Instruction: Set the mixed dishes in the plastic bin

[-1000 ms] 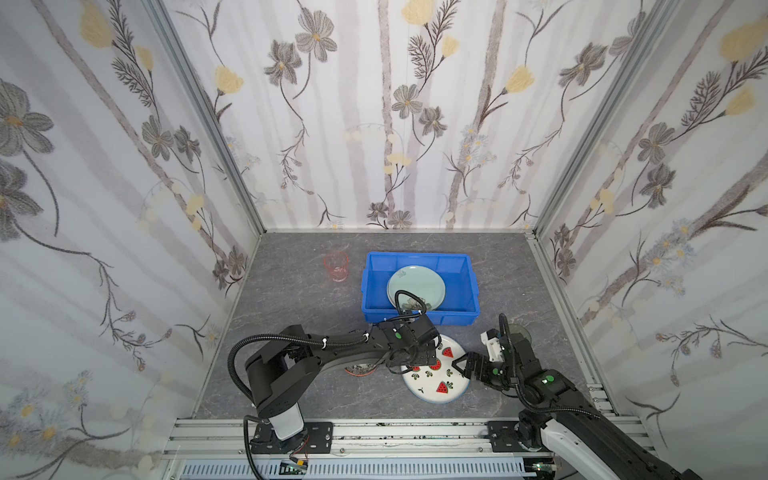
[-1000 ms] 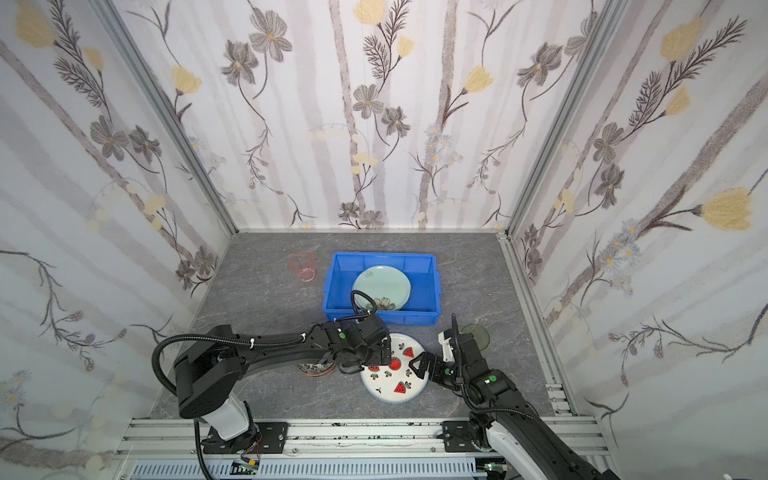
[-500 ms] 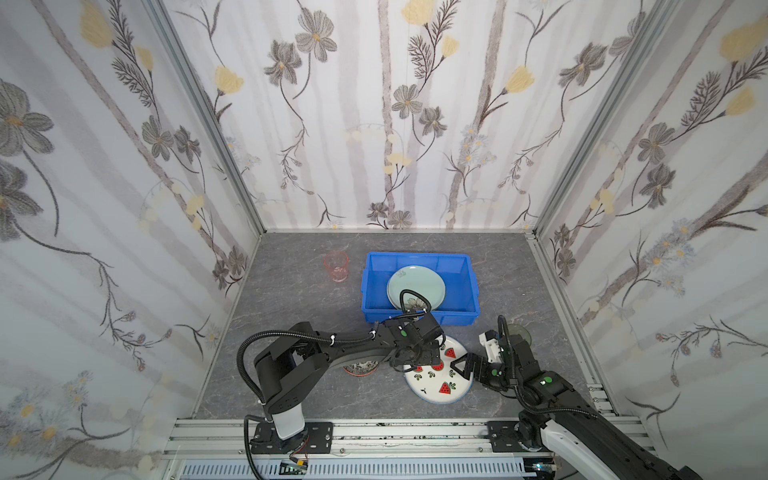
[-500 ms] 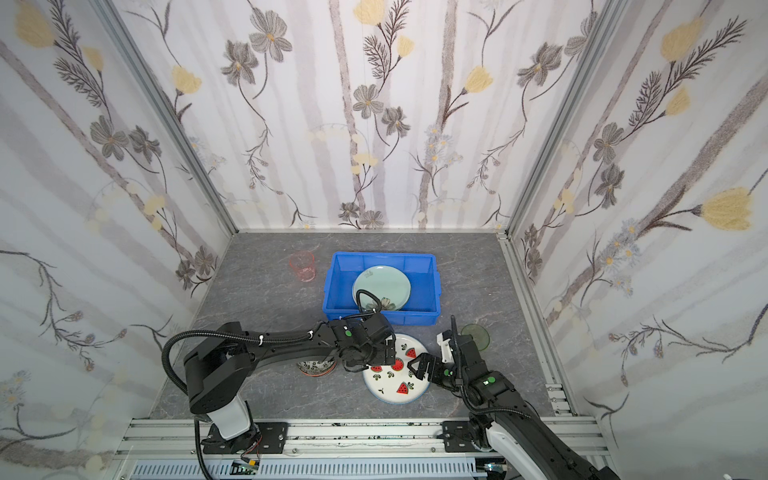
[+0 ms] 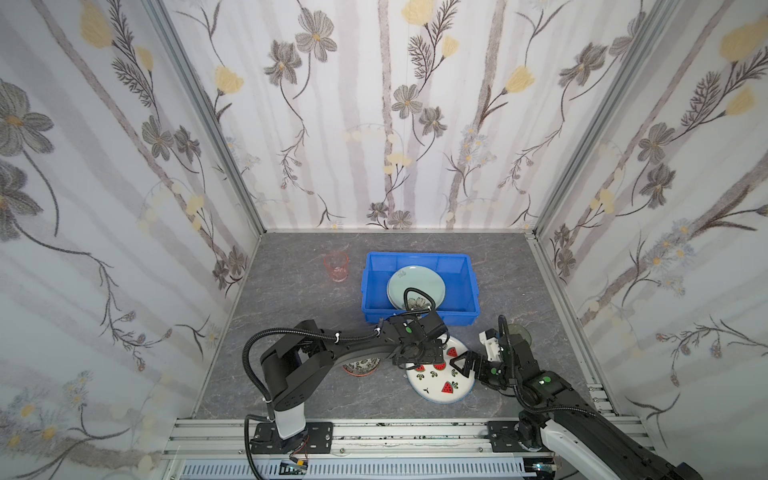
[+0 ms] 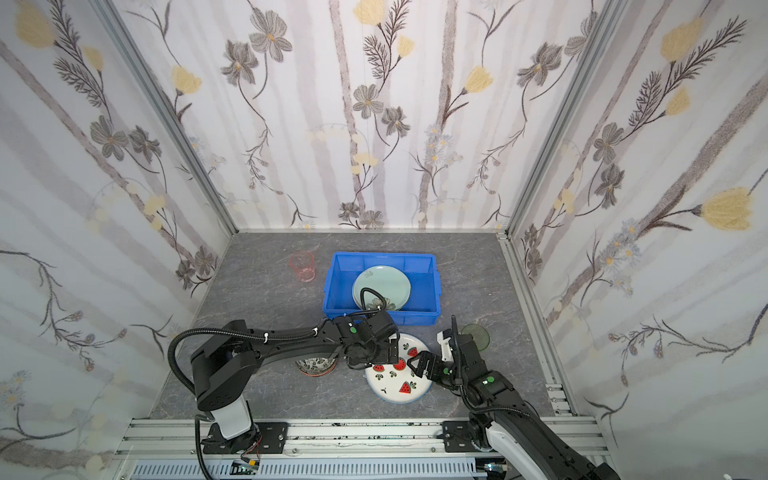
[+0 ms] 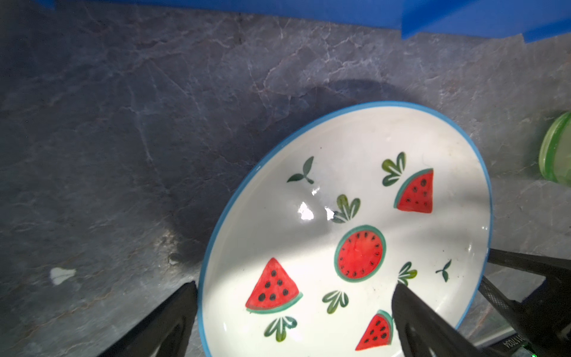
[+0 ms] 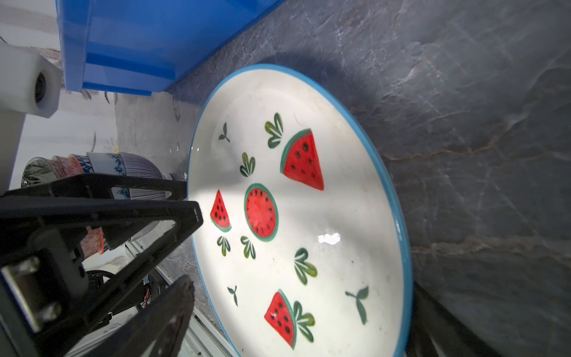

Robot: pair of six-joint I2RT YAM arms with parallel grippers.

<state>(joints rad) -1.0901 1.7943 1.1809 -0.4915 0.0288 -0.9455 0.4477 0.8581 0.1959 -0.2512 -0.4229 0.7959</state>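
L gripper jaws fully apart, straddling watermelon plate rim, gripping nothing. R gripper also wide open at plate's opposite edge, 0 items held.

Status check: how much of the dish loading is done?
Done: a pale green round plate lies in the blue plastic bin. In hand: nothing gripped; the left gripper and right gripper, both open, flank the white watermelon-patterned plate on the table. Left: that plate, the stack of patterned bowls, the translucent pink cup and the green cup.
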